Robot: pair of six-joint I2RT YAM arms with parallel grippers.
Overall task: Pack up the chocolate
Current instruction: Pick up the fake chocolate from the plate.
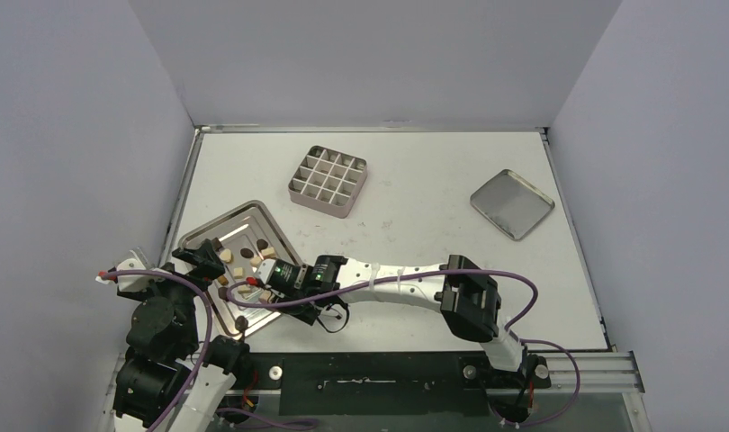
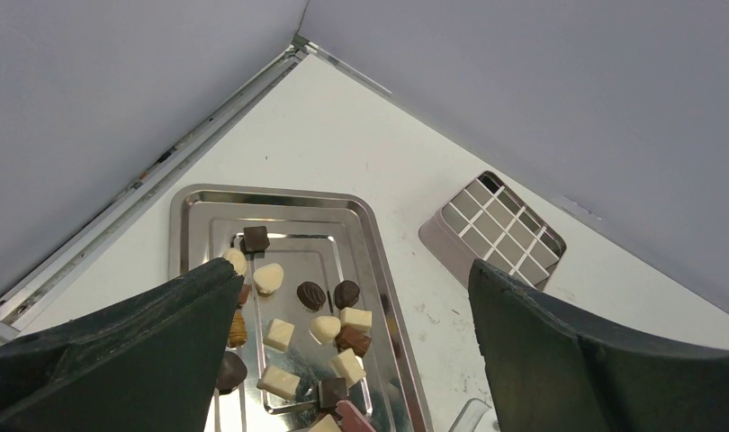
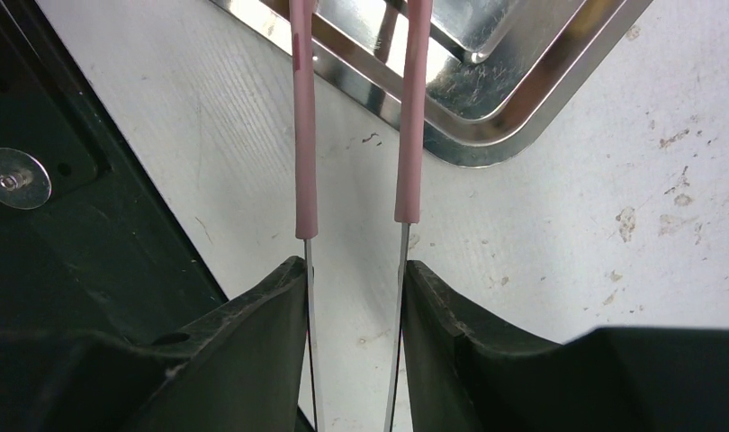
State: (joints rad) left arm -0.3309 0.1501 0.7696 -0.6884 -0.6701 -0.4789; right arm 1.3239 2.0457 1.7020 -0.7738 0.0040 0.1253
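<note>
Several small pieces of chocolate (image 2: pixel 325 326), dark, tan and cream-white, lie scattered in the silver stepped tray (image 2: pixel 271 193) at the table's left (image 1: pixel 199 236). My left gripper (image 2: pixel 352 270) hangs open above the tray, nothing between its fingers. My right gripper (image 3: pixel 354 270) is shut on a pair of metal tongs with pink sleeves (image 3: pixel 304 135), whose two arms stand apart and reach over the tray's corner (image 3: pixel 514 117); their tips run out of the right wrist view. One pink tip (image 2: pixel 352 416) shows beside a dark piece (image 2: pixel 332 391) at the tray's near end.
A square gridded tin (image 1: pixel 328 181) stands behind the tray, its cells looking empty (image 2: pixel 496 229). Its lid (image 1: pixel 512 203) lies upside down at the back right. Grey walls close in the table's left, back and right sides.
</note>
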